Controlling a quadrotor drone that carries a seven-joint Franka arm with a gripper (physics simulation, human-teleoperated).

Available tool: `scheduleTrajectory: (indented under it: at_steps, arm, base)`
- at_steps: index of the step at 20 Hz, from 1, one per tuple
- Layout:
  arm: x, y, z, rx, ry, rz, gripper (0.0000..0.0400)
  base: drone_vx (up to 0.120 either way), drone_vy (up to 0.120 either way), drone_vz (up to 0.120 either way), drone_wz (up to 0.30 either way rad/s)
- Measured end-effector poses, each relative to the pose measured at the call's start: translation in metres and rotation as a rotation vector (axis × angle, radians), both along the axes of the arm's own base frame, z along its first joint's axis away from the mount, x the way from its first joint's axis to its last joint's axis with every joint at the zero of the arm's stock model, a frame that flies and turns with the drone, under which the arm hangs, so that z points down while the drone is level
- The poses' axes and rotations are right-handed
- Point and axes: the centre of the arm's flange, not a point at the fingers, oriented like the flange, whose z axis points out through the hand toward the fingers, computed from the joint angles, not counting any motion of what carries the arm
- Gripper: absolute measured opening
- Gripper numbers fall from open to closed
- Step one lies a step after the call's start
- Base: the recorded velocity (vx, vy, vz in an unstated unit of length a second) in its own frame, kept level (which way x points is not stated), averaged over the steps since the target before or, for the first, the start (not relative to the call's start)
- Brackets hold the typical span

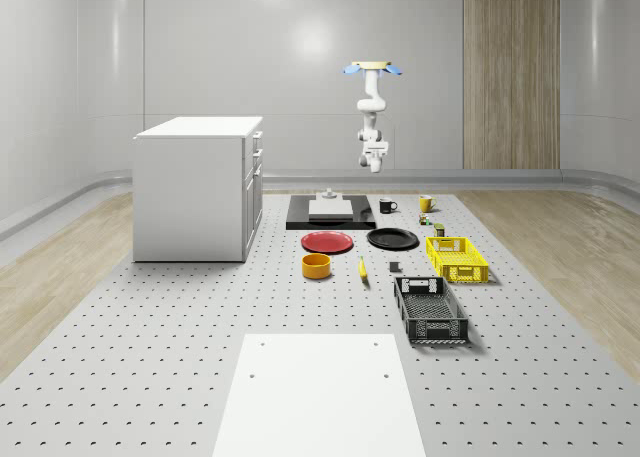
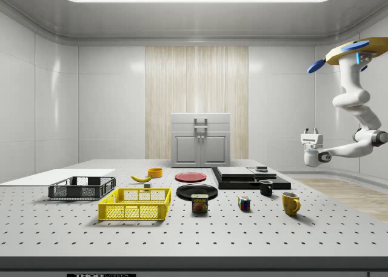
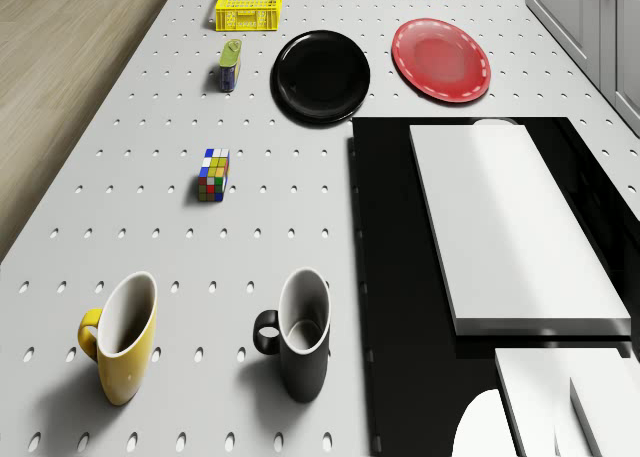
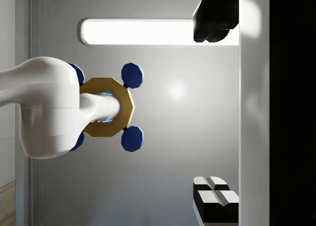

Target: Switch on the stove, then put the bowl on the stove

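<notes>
The bowl (image 1: 316,266), orange-yellow and upright, stands on the perforated table (image 1: 150,357) towards the middle, well apart from the stove (image 1: 300,220). Nearer the whole-scene camera lie a flat white sheet (image 1: 318,392) and then a black crate (image 1: 437,329). A banana (image 1: 362,269) lies just beside the bowl on the whole-scene view's right, and a yellow crate (image 1: 458,271) sits farther that way. Behind the bowl come a red plate (image 1: 327,242) and a black plate (image 1: 392,239), side by side. The black stove lies flat behind them with a white slab (image 1: 330,208) on top. A black mug (image 1: 387,206) and a yellow mug (image 1: 426,204) stand beside the stove, with a Rubik's cube (image 3: 212,174) and a Spam can (image 2: 199,202) near them. A white cabinet (image 1: 195,187) rises on the whole-scene view's left.

The drone (image 1: 373,69) hovers high by the stove's far end. Its arm hangs down, and the gripper (image 1: 373,162) is in the air, touching nothing. In the wrist view the fingers (image 4: 212,30) stand wide apart with nothing between them.
</notes>
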Motion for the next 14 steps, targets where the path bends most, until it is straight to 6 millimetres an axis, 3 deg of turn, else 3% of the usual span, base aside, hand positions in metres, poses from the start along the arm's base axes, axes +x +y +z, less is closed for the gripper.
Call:
scheduleTrajectory:
  at_steps: [4, 10, 14]
  arm:
    - [0.001, 0.000, 0.011, 0.000, -0.003, 0.000, 0.0400]
    - [0.001, 0.000, 0.017, 0.000, -0.008, 0.000, 0.0400]
    - [0.001, 0.000, 0.018, 0.000, -0.011, 0.000, 0.0400]
  base:
    - [0.120, -0.120, 0.000, 0.000]
    - [0.013, -0.120, 0.000, 0.000]
    - [0.120, -0.120, 0.000, 0.000]
